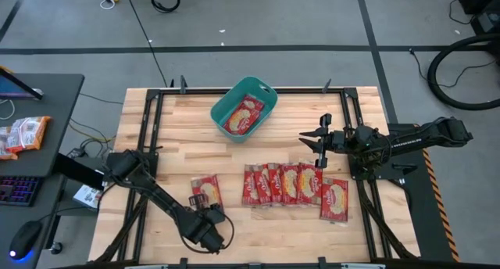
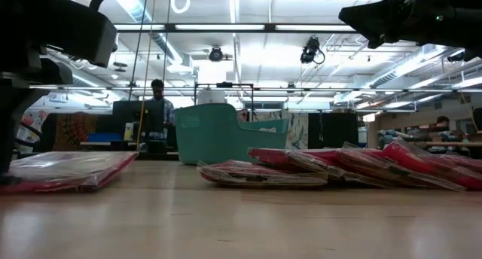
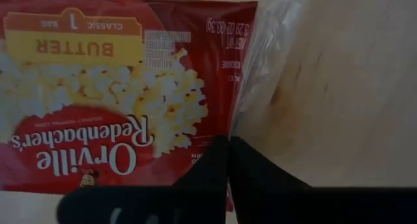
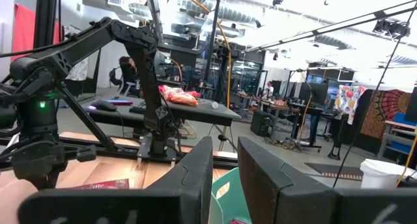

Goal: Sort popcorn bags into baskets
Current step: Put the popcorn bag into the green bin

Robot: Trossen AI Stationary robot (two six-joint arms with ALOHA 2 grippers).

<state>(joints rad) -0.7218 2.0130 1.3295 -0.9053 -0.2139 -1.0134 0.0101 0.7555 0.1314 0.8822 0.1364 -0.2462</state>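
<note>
The tabletop [image 1: 172,144] is pale wood planking with a smooth, faintly shiny finish. Beside the teal basket [image 1: 266,91] of smooth matt plastic, the popcorn bags [image 1: 290,183] wear glossy clear film over red printed paper. The left claw [image 3: 228,160] looks like matt black plastic.

One popcorn bag [image 1: 243,116] lies in the basket [image 1: 223,105], behind the row of bags [image 1: 293,183].

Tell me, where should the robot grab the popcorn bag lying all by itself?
Probably by an edge, from above. The lone popcorn bag lies flat on the table, so only its thin clear seam offers a lip. The left end effector is at that edge, apparently closed.
</note>
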